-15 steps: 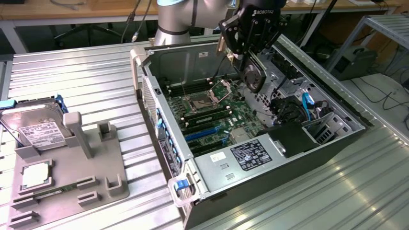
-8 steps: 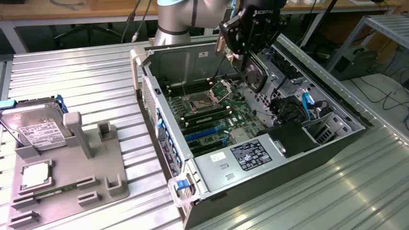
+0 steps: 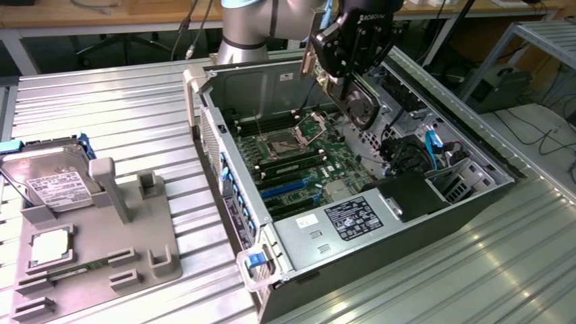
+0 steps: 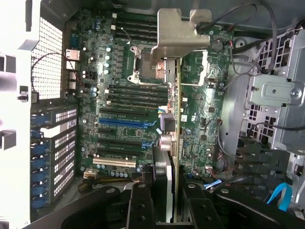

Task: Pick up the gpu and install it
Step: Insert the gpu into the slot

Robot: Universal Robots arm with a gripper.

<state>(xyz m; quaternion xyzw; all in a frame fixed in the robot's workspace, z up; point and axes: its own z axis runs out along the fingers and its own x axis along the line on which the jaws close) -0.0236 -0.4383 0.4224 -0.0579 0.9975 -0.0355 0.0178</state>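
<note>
Your end effector is closed partway, clamping the gpu. The card hangs edge-on between its fingers, above the motherboard inside the open computer case.

White lettering, seemingly "ROBOTIQ", is seen on the gripper. Print on the white label of the hard drive and on the black sticker cannot be read.

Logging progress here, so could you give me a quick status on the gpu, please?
Gripper shut on gpu. Gpu held edge-down over motherboard, not seated. Nothing seen in the way.
</note>
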